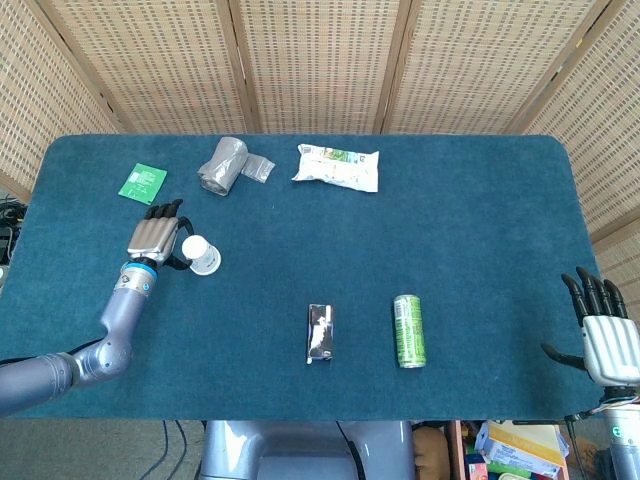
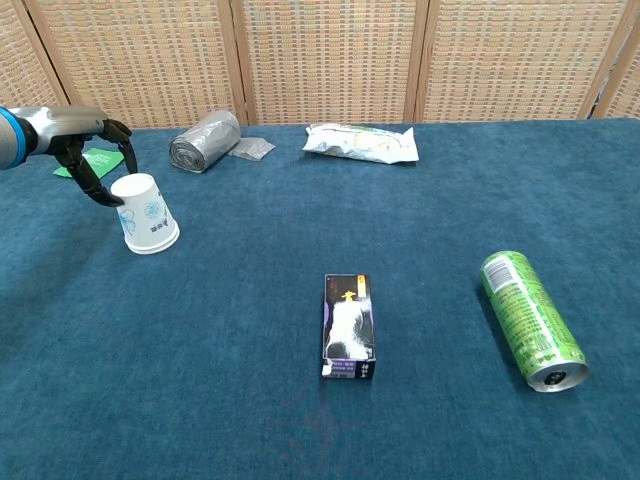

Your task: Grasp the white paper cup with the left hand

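The white paper cup [image 1: 201, 255] [image 2: 147, 213] stands upside down on the blue table, at the left. My left hand [image 1: 155, 237] [image 2: 85, 145] is just left of it, at the height of its upturned base. The dark fingers curve toward the cup, with the thumb close to its near side. No firm grip shows and the cup stands flat on the cloth. My right hand [image 1: 600, 330] hangs off the table's near right corner with its fingers spread and nothing in it; the chest view does not show it.
A grey roll [image 1: 222, 165] [image 2: 205, 140], a white packet [image 1: 337, 167] [image 2: 360, 142] and a green sachet [image 1: 143, 183] lie along the far side. A dark small box [image 1: 320, 333] [image 2: 349, 325] and a green can [image 1: 408, 330] [image 2: 530, 318] lie near the front.
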Robot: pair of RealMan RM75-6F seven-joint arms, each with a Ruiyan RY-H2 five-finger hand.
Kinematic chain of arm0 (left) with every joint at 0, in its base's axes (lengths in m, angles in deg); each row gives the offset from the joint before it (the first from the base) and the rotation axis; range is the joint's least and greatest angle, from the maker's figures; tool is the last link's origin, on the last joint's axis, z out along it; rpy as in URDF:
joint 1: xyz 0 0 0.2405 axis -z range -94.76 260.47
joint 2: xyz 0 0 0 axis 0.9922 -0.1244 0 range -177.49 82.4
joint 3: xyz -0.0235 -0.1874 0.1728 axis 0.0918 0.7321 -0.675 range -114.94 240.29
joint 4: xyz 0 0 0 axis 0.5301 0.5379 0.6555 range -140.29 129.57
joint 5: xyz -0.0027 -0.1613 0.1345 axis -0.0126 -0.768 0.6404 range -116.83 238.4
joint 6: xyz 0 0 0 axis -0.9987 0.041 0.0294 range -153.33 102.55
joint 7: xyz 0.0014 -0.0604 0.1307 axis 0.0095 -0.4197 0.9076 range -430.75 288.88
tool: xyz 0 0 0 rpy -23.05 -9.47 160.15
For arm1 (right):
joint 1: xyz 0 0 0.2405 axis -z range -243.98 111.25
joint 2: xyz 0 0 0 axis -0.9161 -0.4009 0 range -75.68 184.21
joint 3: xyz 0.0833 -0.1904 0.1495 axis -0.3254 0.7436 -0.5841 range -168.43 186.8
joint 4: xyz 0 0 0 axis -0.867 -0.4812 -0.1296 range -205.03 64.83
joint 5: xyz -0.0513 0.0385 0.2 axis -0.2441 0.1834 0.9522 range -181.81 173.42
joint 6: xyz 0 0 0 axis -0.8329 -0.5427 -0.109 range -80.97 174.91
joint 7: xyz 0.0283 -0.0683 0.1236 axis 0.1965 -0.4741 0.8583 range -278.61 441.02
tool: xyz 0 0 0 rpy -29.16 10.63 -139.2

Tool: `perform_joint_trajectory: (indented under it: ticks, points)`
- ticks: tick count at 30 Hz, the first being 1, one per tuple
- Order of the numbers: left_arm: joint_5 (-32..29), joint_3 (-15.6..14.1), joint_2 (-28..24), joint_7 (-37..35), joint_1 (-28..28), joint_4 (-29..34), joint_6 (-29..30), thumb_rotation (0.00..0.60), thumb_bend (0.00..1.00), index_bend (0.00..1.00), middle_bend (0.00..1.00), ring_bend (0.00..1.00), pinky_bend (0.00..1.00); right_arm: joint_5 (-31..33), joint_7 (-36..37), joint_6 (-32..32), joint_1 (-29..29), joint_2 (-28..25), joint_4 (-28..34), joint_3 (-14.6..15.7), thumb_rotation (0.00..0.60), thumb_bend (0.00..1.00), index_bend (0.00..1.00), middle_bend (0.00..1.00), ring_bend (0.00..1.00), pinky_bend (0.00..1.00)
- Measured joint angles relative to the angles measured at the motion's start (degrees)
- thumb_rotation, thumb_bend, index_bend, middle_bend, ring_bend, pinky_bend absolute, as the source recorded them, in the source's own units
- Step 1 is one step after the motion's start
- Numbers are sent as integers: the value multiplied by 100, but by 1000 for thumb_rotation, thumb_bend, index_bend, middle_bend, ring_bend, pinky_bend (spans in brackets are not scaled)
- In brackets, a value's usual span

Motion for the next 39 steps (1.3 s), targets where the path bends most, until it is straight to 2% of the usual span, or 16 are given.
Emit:
perform_joint_trajectory:
  ticks: [9,20,34,39]
  points:
    - [-19,30,-39,20,15,57,36,600,266,407,0,0,0,14,-1,20,-4,0,3,5,600,0,0,0,0,0]
    - [103,120,-356,-150,-71,459,115,600,266,408,0,0,0,7,0,3,7,-22,39,14,600,0,0,0,0,0]
    - [183,554,-1536,-298,-111,1916,507,600,266,416,0,0,0,0,-42,51,-10,-26,85,37,600,0,0,0,0,0]
    - [148,629,-1678,-252,-41,2207,612,600,266,416,0,0,0,-2,-21,53,-8,-37,92,40,600,0,0,0,0,0]
